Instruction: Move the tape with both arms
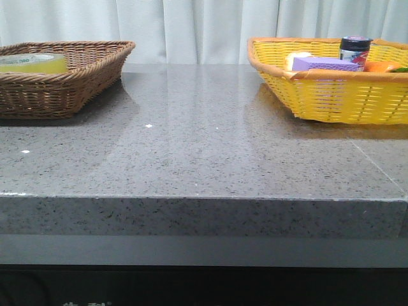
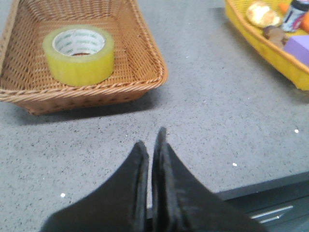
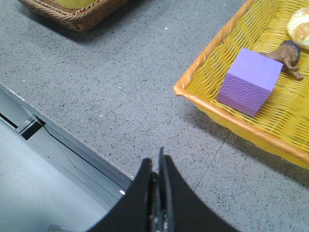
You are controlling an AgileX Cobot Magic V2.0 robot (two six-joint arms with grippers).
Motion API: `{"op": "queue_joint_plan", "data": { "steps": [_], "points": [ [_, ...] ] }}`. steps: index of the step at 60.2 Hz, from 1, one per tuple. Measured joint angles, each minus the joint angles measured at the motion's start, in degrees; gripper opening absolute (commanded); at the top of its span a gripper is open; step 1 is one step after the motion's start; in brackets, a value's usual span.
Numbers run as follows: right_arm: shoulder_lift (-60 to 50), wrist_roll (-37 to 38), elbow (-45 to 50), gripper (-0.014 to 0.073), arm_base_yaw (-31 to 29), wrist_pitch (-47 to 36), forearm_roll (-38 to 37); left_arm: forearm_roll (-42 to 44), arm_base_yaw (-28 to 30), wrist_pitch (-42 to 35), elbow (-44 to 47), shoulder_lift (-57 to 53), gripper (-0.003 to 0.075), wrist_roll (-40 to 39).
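The tape [image 2: 79, 54], a wide yellow translucent roll with a white, green-printed core, lies flat in the brown wicker basket [image 2: 145, 58]. In the front view its top edge [image 1: 33, 62] shows over the rim of the brown basket [image 1: 64, 89] at the far left. My left gripper [image 2: 150, 140] is shut and empty, over the table's front edge, well short of the basket. My right gripper [image 3: 155, 159] is shut and empty, over the table's front edge, short of the yellow basket [image 3: 227, 113]. Neither gripper shows in the front view.
The yellow basket [image 1: 331, 95] at the far right holds a purple block [image 1: 325, 64], a dark-lidded jar [image 1: 354, 51], a bread roll [image 2: 263, 13] and orange items. The purple block [image 3: 250, 79] lies near its front corner. The grey stone table [image 1: 204, 146] lies between the baskets.
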Motion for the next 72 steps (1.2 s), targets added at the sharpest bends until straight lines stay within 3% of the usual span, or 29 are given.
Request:
{"op": "queue_joint_plan", "data": {
  "steps": [49,59,72],
  "points": [
    [0.0,0.0,0.0,-0.0067,0.0,0.0,0.0,0.1,0.0,-0.2,0.1,0.0,-0.002,0.0],
    [0.0,0.0,0.0,-0.0067,0.0,0.0,0.0,2.7,0.0,-8.8,4.8,-1.1,-0.002,0.0],
    [0.0,0.0,0.0,-0.0067,0.0,0.0,0.0,4.9,1.2,-22.1,19.4,-9.4,-0.002,0.0]
  ]
}}
